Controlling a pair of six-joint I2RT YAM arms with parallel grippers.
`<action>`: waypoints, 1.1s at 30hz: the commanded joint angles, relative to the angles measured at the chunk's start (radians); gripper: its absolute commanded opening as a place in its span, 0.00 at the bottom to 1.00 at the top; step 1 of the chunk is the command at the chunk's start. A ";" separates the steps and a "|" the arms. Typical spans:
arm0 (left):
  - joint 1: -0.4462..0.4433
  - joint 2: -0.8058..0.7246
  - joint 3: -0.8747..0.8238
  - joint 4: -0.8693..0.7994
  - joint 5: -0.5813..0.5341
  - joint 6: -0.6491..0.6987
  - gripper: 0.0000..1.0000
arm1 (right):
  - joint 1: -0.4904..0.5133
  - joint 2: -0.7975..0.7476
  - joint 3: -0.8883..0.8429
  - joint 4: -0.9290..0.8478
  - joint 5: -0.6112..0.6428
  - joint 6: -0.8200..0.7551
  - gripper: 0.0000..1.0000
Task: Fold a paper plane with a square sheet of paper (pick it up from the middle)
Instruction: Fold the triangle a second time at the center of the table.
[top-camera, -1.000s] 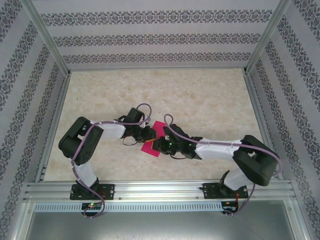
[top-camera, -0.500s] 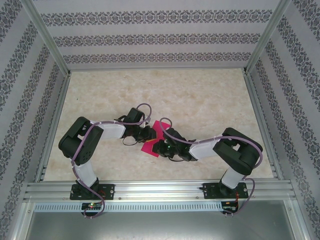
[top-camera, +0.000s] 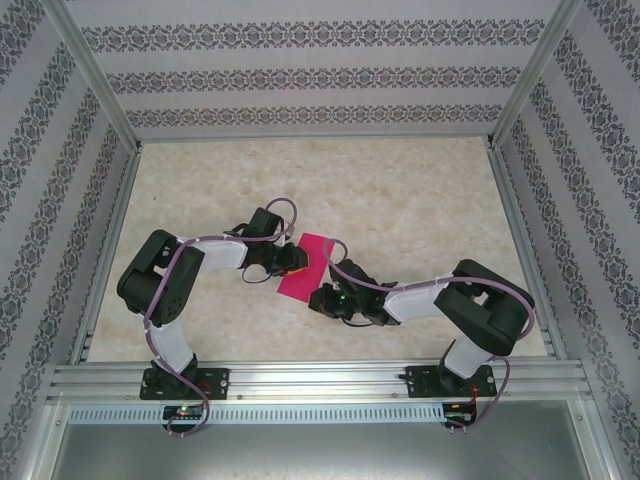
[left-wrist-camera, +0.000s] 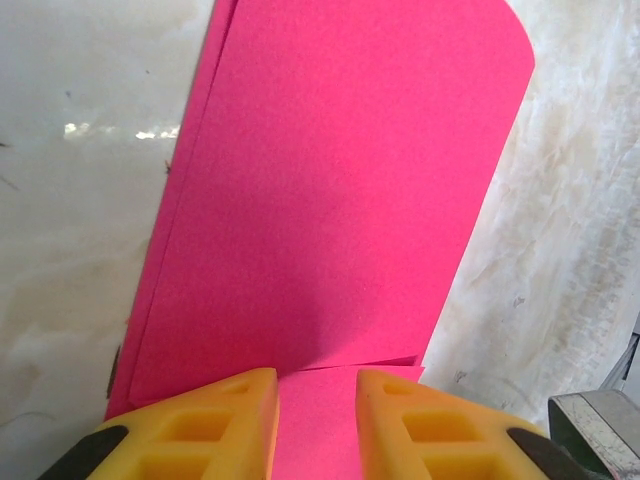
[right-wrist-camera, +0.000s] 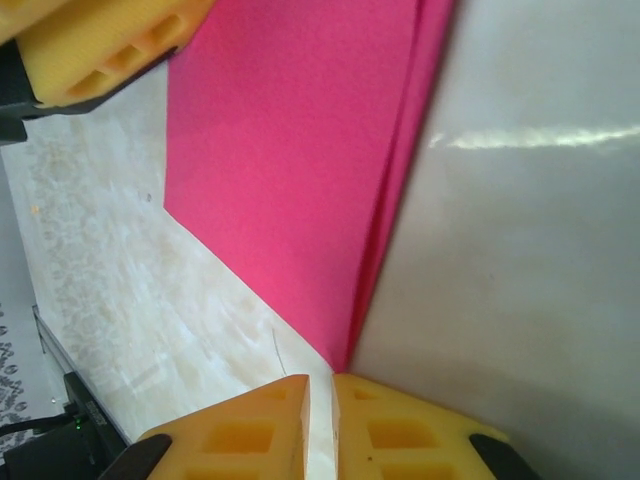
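Observation:
The square sheet of paper (top-camera: 306, 264) is magenta pink and lies folded in two on the table as a long rectangle. In the left wrist view the paper (left-wrist-camera: 340, 180) has its top layer bowing up slightly at the far end. My left gripper (top-camera: 289, 262) sits at the paper's left edge. Its jaws (left-wrist-camera: 316, 378) stand a little apart over the lower layer, open. My right gripper (top-camera: 319, 297) is just off the paper's near corner. In its wrist view the gripper (right-wrist-camera: 334, 382) is almost closed, with bare table in the slit and the paper (right-wrist-camera: 290, 150) tip touching the pads.
The marble-patterned table (top-camera: 400, 200) is fenced by metal rails (top-camera: 120, 220) and patterned walls. A yellow finger of the left gripper (right-wrist-camera: 100, 40) shows at the paper's left edge in the right wrist view. Both arms crowd the table's near middle.
The right gripper has slid off the paper toward the near edge, and its elbow has swung inward. The left gripper has moved slightly toward the far edge. More of the folded sheet now lies uncovered.

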 joint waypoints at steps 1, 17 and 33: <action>0.008 0.021 -0.010 0.004 0.012 0.007 0.30 | 0.011 -0.059 0.030 -0.158 0.008 -0.036 0.16; 0.008 0.009 -0.012 0.004 0.014 -0.007 0.30 | -0.010 0.172 0.269 -0.211 0.053 -0.023 0.14; 0.054 0.015 0.063 -0.027 -0.008 0.053 0.34 | -0.006 0.163 0.120 -0.230 0.011 -0.015 0.06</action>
